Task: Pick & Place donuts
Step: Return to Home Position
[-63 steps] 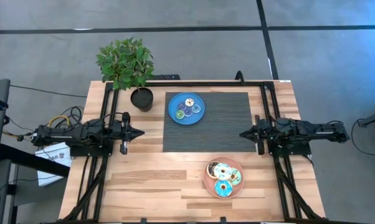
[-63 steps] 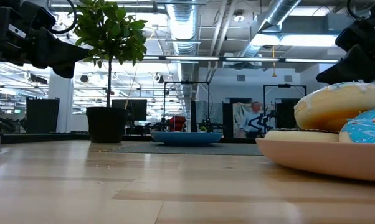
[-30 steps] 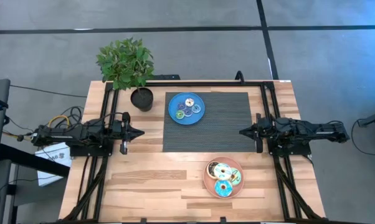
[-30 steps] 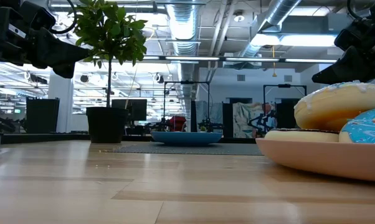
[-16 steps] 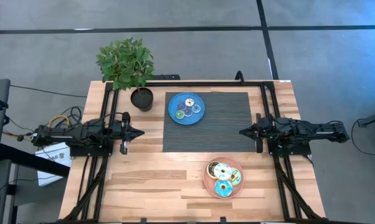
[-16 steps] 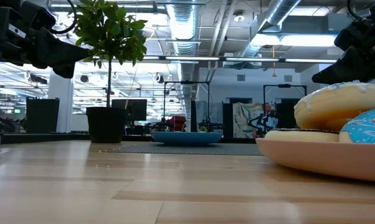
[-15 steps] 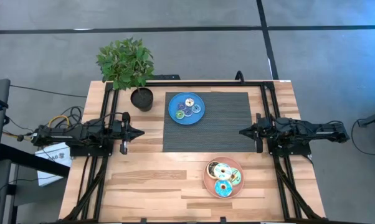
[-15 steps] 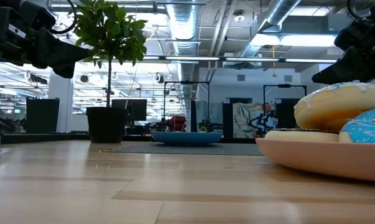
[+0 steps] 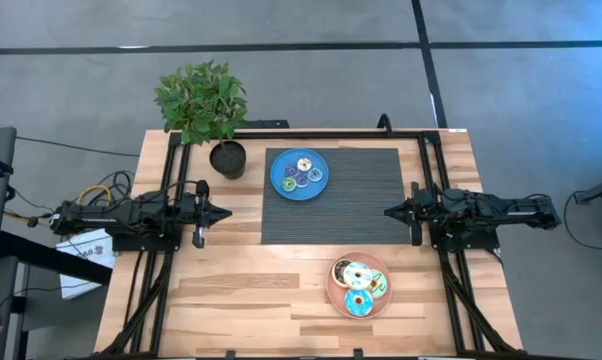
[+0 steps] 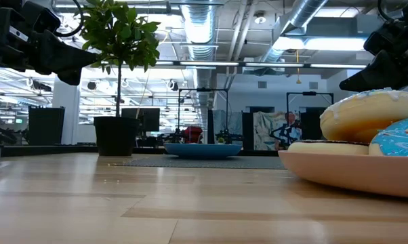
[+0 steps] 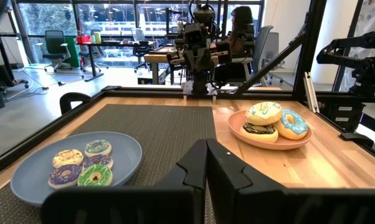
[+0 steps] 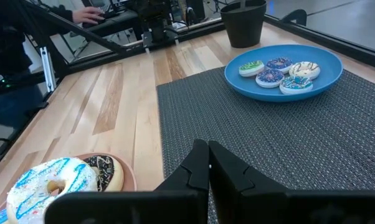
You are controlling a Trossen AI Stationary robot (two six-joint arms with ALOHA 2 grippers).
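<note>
Both arms lie folded at the sides of the table [image 9: 241, 300], each pointing inward toward the dark woven mat [image 9: 366, 200]. The left gripper [image 9: 224, 212], fingers pressed together and holding nothing, hovers just off the mat's left edge, near the potted plant [image 9: 203, 105]. The right gripper [image 9: 389, 213], likewise closed and empty, hovers at the mat's right edge. Judged from this layout, little seems able to go wrong. On the left, the plant's pot stands close to the left gripper, so a wide swing of that arm could knock it. The likelier fault is on the right, at the pink plate [image 9: 331, 288]. There the cream donut [image 11: 264, 112] rests tilted on the dark brown donut [image 11: 258, 129] and might slide off if the table were jolted. That plate also sits near the table edge closest to the low camera and not far from the right gripper, so a low sweep could clip it. The blue plate [image 9: 275, 180] stands on the mat's corner nearest the plant. It holds the tiny donuts [image 12: 269, 76], five by the right wrist view, in green, purple, blue and beige, lying flat and close together. The pink plate stands on bare wood beside the mat and holds the cream donut, the dark brown donut and the light blue donut [image 11: 293, 123], crowded together.
</note>
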